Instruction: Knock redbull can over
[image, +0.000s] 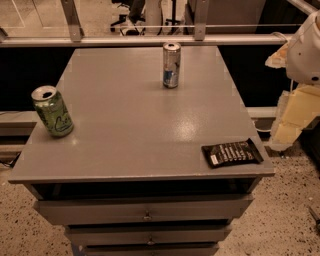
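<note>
The redbull can (171, 65) is slim and silver with blue panels. It stands upright on the grey cabinet top (135, 125), near the far edge at the middle. My gripper (294, 117) hangs off the right side of the cabinet, beyond its right edge, well away from the can and to its right and nearer. The white arm (306, 50) rises above it at the right edge of the view.
A wider green can (52, 111) stands upright near the left edge of the top. A flat black snack packet (232, 152) lies at the near right corner. A rail (150, 40) runs behind the cabinet. Drawers (145, 210) sit below the front edge.
</note>
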